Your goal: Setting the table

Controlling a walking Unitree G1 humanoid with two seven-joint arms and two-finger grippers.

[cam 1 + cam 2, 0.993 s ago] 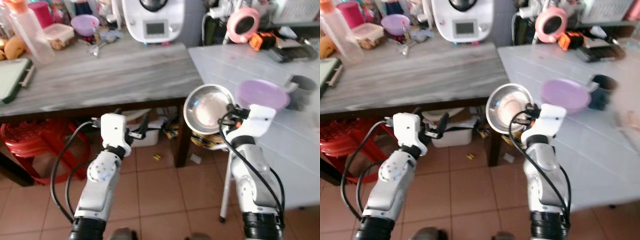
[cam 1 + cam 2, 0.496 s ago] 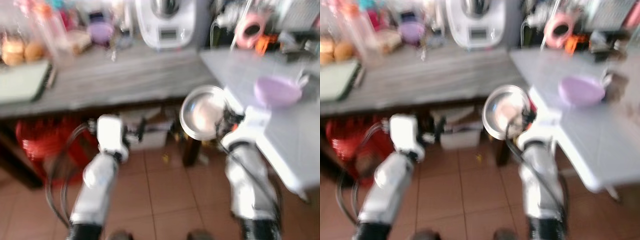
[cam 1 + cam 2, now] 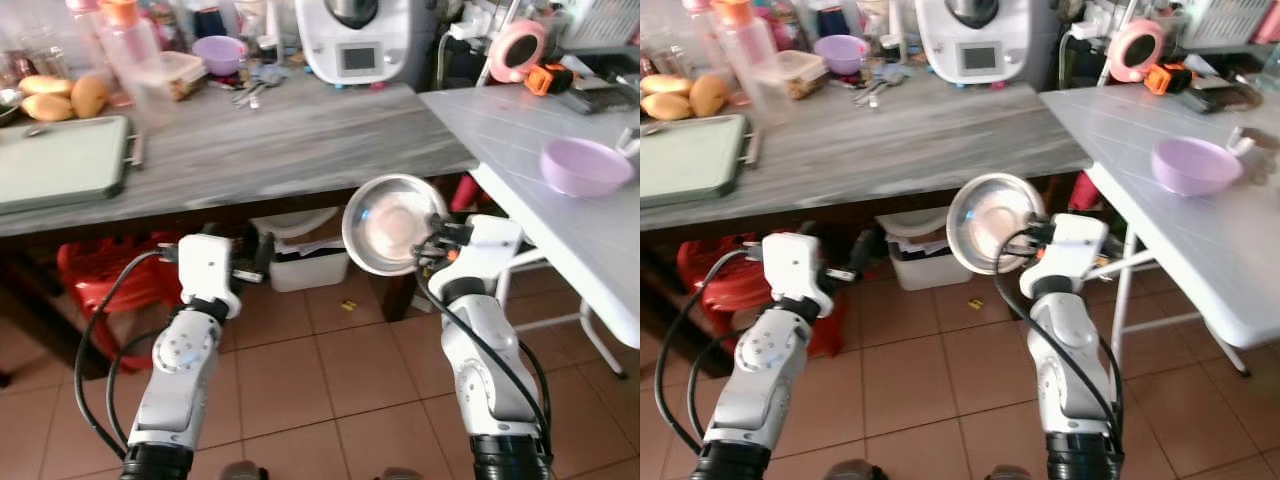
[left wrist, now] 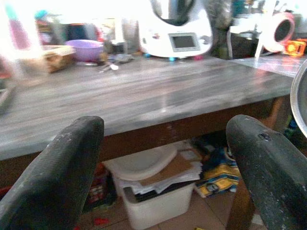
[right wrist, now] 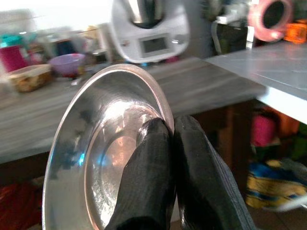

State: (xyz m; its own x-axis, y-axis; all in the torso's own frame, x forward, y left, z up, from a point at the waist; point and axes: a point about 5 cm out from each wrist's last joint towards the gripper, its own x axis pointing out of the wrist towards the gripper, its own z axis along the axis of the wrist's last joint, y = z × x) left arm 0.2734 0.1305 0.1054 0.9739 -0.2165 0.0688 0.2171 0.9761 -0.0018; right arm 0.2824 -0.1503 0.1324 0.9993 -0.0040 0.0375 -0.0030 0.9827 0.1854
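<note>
Steel bowl (image 3: 390,224) is standing tilted on edge in front of the robot, out over the tiled floor (image 3: 330,370), its rim pinched by the right gripper (image 5: 165,143), whose two black fingers (image 5: 148,177) are closing together on it. Alongside, the left gripper (image 4: 165,158) is hanging with its fingers spread wide and nothing between them. Beyond both, a white storage bin (image 3: 300,260) and a red stool (image 3: 95,275) are sitting under the grey wooden table (image 3: 270,140). On that table a green tray (image 3: 60,160), a bottle (image 3: 125,50) and a white kitchen machine (image 3: 365,40) are standing. To the right, a lilac bowl (image 3: 585,165) is resting on the white folding table (image 3: 520,120).
</note>
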